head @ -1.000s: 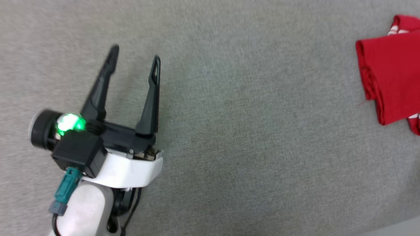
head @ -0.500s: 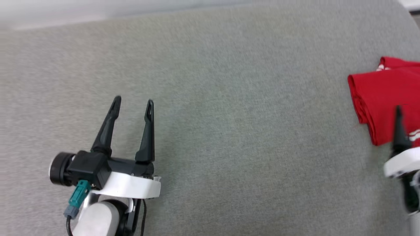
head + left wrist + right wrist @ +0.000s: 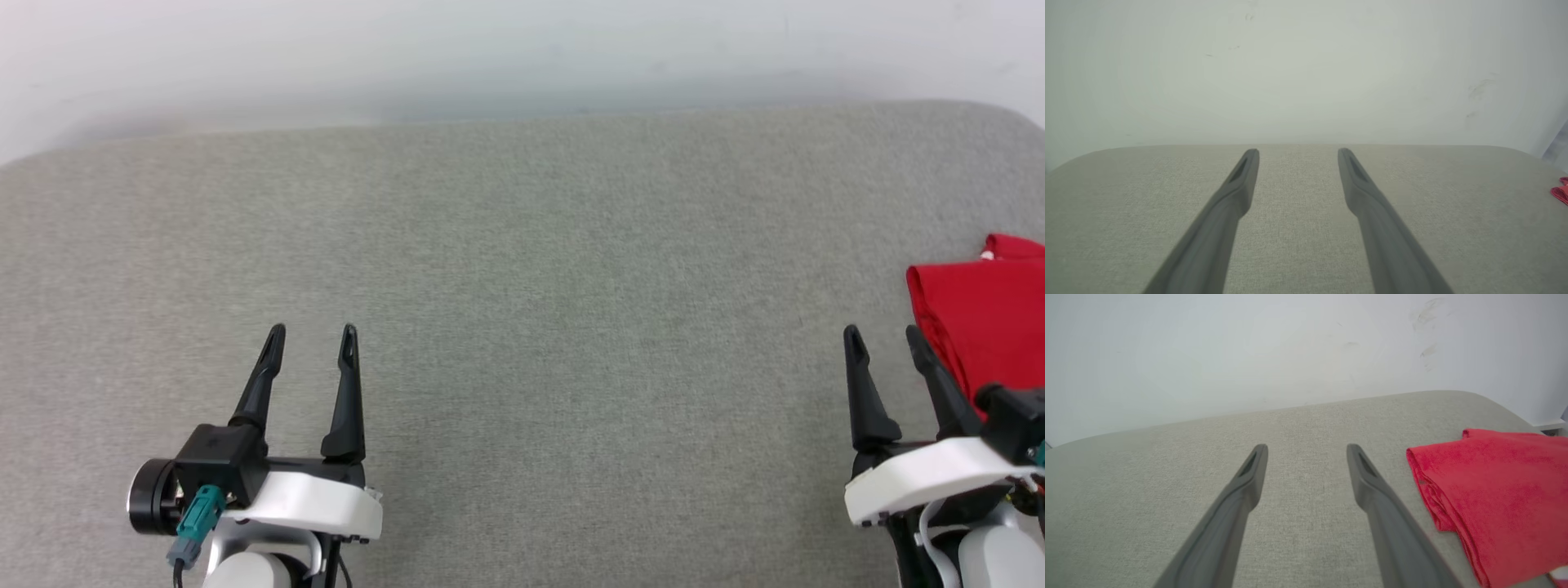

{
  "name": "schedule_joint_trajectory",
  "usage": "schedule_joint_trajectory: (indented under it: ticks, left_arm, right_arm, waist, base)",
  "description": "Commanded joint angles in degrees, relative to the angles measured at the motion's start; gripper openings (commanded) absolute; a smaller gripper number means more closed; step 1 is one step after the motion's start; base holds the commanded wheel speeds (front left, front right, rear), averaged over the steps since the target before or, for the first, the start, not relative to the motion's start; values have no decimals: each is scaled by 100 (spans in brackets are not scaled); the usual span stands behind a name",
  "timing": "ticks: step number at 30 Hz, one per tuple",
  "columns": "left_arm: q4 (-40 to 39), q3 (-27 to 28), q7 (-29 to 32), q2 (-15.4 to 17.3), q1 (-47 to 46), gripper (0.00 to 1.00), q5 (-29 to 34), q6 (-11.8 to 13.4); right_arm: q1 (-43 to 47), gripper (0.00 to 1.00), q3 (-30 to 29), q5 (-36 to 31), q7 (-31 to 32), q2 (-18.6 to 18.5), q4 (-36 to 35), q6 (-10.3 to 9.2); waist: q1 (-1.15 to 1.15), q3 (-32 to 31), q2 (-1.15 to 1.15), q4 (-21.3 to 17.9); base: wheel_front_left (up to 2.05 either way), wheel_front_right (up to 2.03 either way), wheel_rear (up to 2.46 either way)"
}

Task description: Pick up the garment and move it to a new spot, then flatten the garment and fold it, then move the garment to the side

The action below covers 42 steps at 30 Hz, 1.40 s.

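Note:
The red garment (image 3: 988,322) lies folded on the grey cushioned surface (image 3: 522,327) at the far right of the head view; its plain red back faces up, letters and number hidden. In the right wrist view the garment (image 3: 1494,490) sits just right of my fingers. My right gripper (image 3: 884,335) stands open beside the garment's left edge, holding nothing. At the lower left, my left gripper (image 3: 313,333) is open and empty, far from the garment. A sliver of the garment (image 3: 1560,192) shows at the right edge of the left wrist view.
A pale wall (image 3: 522,49) rises behind the surface's far edge. The surface's rounded far right corner (image 3: 1494,401) lies just beyond the garment. Bare grey fabric stretches between the two grippers.
The head camera has tilted up and turned, bringing the wall and the right gripper into view. The left gripper has drawn back to the lower left, its fingers still wide open.

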Motion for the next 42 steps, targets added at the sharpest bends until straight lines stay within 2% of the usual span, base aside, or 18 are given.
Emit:
schedule_joint_trajectory:
  ticks: [1, 12, 21, 42]
  left_arm:
    - [12, 23, -25, -16, 69, 100, -29, 18]
    - [104, 226, -39, 95, 556, 100, 27, 43]
    - [80, 125, -39, 95, 925, 100, 93, 51]
    - [277, 55, -40, 75, 966, 100, -28, -6]
  right_arm:
    - [123, 100, 10, -1, 6, 8, -86, -7]
    - [1006, 100, 214, -222, 484, 163, -1283, -6]
    - [1599, 100, 107, -233, 796, 174, -1859, -6]
    - [1845, 100, 19, -391, 1007, 176, -2174, -6]
  waist:
    - [1, -136, 0, 123]
    - [1, -679, 0, 333]
    - [1, -995, 0, 348]
    - [1, -1069, 0, 361]
  base:
    - [0, 0, 0]
    - [0, 0, 0]
    - [0, 0, 0]
    - [0, 0, 0]
